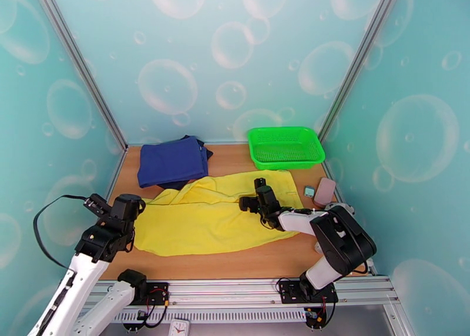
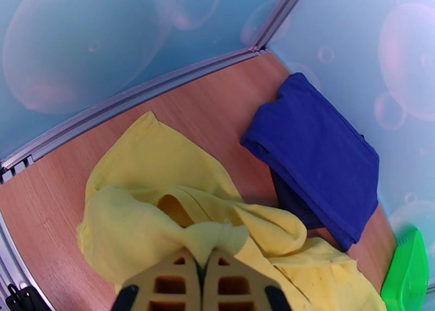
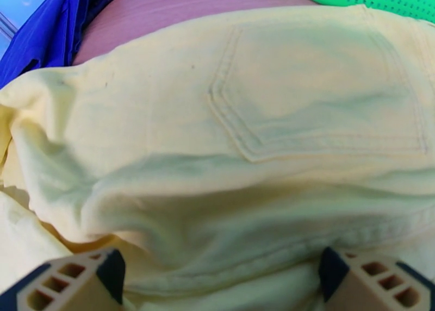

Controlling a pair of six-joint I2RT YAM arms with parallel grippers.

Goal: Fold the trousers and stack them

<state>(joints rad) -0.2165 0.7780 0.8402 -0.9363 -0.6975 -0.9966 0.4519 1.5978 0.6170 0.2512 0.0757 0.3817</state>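
The yellow trousers lie in the middle of the worktop, stretched from 9 o'clock to 3 o'clock. They are bunched and wrinkly at the 9 o'clock end.

The left end effector has its fingers pressed together on a small lump of the yellow cloth at that end. The right end effector is spread wide, low over the part with the back pocket. It holds nothing.

Here is what I think could go wrong. The cloth is thin and soft, and the left pinch holds just a little bit, so it might slip out when lifted. It may have caught one layer and not both, and then the fold would come out crooked. With the right side not holding, a pull from the left could drag the whole pair along.

The blue clothes sit at 11 o'clock, and the yellow edge seems to touch them. A pull might mess them up. The green basket at 1 o'clock is close too.
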